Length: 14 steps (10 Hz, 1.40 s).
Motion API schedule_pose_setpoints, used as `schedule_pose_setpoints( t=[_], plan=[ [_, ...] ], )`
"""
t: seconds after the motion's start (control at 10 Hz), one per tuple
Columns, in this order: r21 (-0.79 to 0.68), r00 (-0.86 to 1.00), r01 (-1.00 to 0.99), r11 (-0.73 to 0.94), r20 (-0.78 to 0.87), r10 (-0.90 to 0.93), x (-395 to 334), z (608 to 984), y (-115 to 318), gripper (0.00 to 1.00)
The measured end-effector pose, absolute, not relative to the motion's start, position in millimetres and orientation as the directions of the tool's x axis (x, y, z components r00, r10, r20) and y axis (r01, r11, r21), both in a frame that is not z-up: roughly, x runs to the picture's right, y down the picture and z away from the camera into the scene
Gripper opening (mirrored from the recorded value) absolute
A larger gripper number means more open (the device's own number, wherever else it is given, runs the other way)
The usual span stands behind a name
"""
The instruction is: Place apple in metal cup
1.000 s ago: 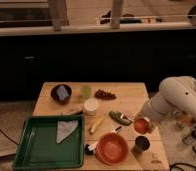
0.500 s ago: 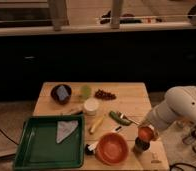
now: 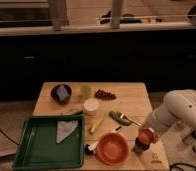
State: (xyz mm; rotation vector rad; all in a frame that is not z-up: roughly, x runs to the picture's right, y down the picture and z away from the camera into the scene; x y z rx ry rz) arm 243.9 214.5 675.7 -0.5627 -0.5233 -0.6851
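Apple (image 3: 146, 135) sits right over the metal cup (image 3: 141, 146), near the right front edge of the tabletop (image 3: 131, 95), just beside the orange bowl (image 3: 112, 148). Pincer (image 3: 147, 134) is at the apple, apparently letting go of it; the apple hides most of the cup's mouth. Risks: the apple is about as wide as the cup, so an off-centre release likely catches the rim and rolls into the bowl or off the edge. A push downward could tip the cup.
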Motion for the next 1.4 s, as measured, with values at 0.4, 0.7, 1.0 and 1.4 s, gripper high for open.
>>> schedule_pose_setpoints(
  t=[0.4, 0.7, 1.0, 1.4],
  plan=[
    [-0.313, 0.660, 0.709, 0.632, 0.610, -0.438, 242, 677, 215, 0.79],
    [-0.314, 0.657, 0.714, 0.626, 0.610, -0.443, 241, 674, 216, 0.80],
    [-0.303, 0.650, 0.719, 0.625, 0.611, -0.451, 239, 672, 217, 0.80],
    [-0.279, 0.638, 0.725, 0.629, 0.617, -0.462, 239, 666, 215, 0.80]
  ],
)
